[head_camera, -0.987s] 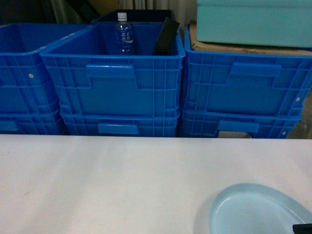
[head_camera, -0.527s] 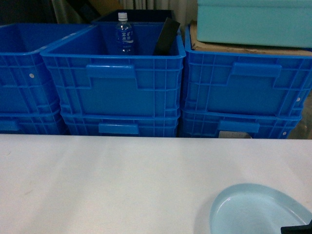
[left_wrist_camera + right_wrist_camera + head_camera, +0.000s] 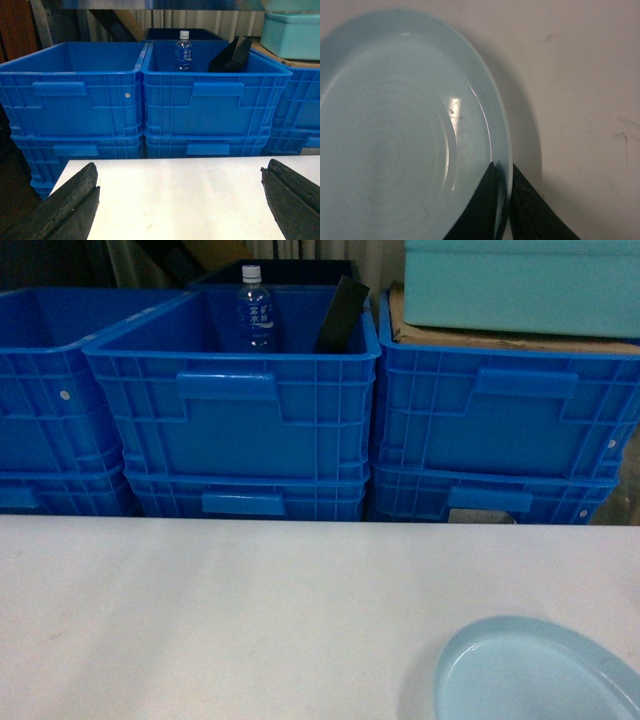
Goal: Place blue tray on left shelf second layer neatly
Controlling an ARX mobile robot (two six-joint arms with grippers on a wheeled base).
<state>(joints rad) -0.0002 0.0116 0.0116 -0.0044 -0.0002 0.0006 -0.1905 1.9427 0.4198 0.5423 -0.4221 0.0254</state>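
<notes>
Left gripper (image 3: 180,205): black fingers spread wide, held above the white table (image 3: 220,620), nothing between them. Beyond the table, stacked deep bright-blue ribbed plastic crates (image 3: 230,410); a clear water bottle (image 3: 255,308) is stood in the middle one. Pale sky-blue glossy plastic tray (image 3: 530,675): laid at the table's near right corner. Right gripper (image 3: 506,200): fingers closed narrowly on the tray's rim.

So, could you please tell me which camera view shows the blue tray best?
The right wrist view: the blue tray fills it, right gripper pinching its rim. The head view shows only part of it at the bottom right corner; the left wrist view shows none.
</notes>
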